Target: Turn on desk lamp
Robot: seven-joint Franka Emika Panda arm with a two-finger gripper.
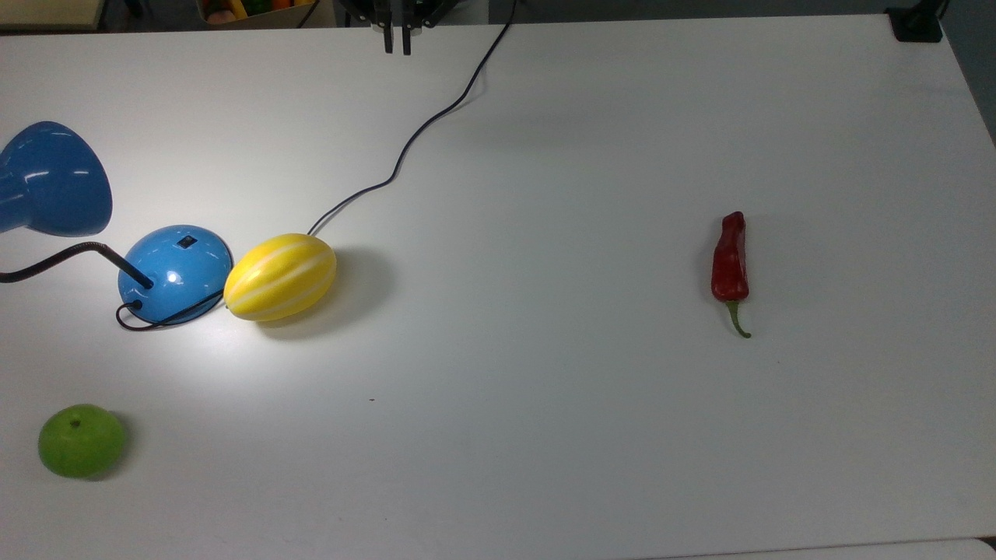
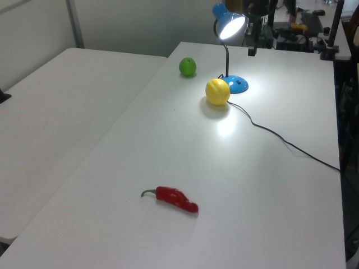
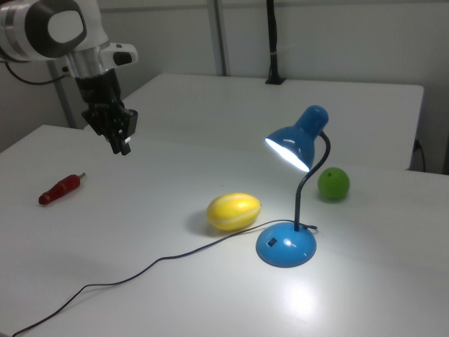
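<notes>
1. Gripper [image 1: 396, 43] sits at the top view's upper edge, fingers slightly apart, holding nothing.
2. Desk lamp [image 3: 287, 242] stands lower right in the right view, its lit bulb visible; the top view has shade, base and part of the neck.
3. Melon [image 1: 280, 277] lies beside the base.

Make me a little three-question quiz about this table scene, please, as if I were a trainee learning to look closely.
1. True or false: the desk lamp is lit.
2. Which thing lies right beside the lamp's base? A) chili pepper B) yellow melon C) green fruit
3. Is the gripper touching anything on the table?

Key: 1. True, its shade glows and a bright patch falls on the table. 2. B. 3. No, it hangs in the air, apart from everything.
</notes>
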